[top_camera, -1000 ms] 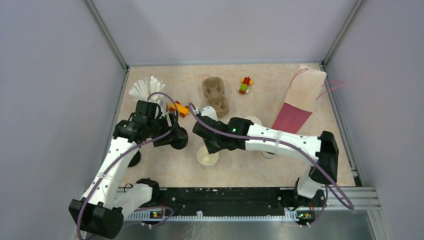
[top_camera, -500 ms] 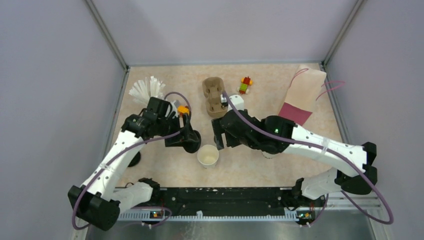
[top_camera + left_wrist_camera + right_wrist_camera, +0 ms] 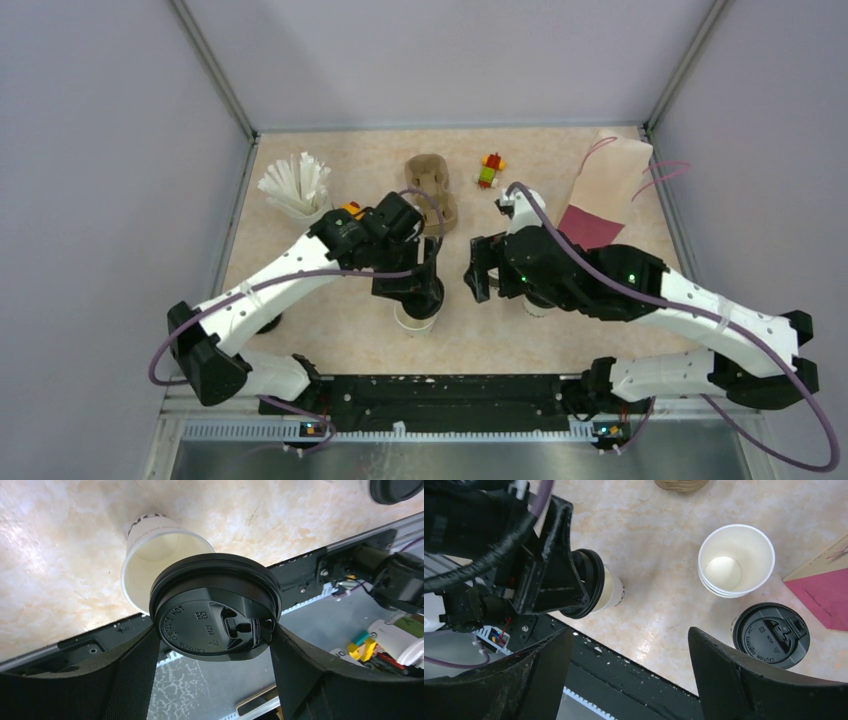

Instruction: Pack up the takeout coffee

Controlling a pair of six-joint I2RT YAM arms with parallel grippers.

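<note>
**Current state.** The left gripper [image 3: 418,284] pinches a black lid [image 3: 215,609] across its width, one finger on each side of the rim. The lid hangs at the mouth of an open paper cup [image 3: 162,550] that stands on the table [image 3: 330,330] near the front edge. It is not seated; whether it touches the cup rim cannot be determined. The right gripper [image 3: 630,635] hovers just beside this cup with its fingers spread wide and nothing between them. Below it stand a second open cup [image 3: 736,560], apparently several cups nested, and just beside that a lidded cup [image 3: 771,635]. The pulp cup tray [image 3: 432,188] and the paper bag [image 3: 610,185] lie further back.

**Handling notes.** The cups look empty, so they are probably very light and easily tipped or pushed. The paper wall is likely soft and will ovalise under a firm squeeze, which would stop the lid snapping on.

- Hold a cup around the mid-wall, below the rolled rim, with light pressure.
- Hold the lid by opposite rim edges, as at present. The plastic looks smooth and springy, so it may slip or flex.
- Keep the lid level when pressing; brace the cup.
</note>
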